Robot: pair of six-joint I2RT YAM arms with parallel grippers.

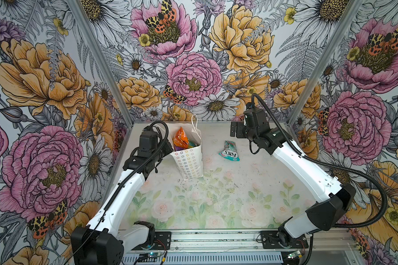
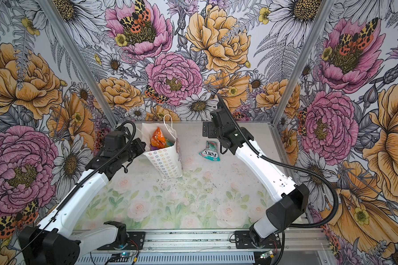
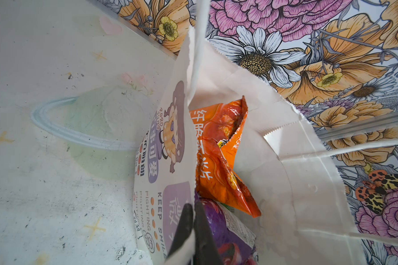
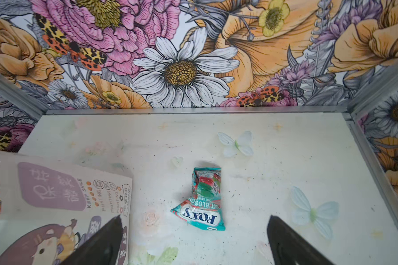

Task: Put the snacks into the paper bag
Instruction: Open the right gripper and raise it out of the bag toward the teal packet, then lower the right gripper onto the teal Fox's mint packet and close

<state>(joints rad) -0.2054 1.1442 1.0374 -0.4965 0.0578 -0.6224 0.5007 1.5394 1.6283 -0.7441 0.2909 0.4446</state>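
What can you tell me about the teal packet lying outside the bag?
The teal packet is a small crinkly plastic pouch, printed with a white FOX'S label in dark letters and red and green artwork. It is crumpled, pinched at one end and flared at the labelled end. It lies flat on the table, to the right of the paper bag and apart from it in both top views. Nothing touches it; the right arm's open fingers stand clear of it.

Pale floral tabletop [image 1: 239, 183]; flower-and-moth wallpaper walls [image 1: 193, 75]; aluminium front rail [image 1: 216, 238].
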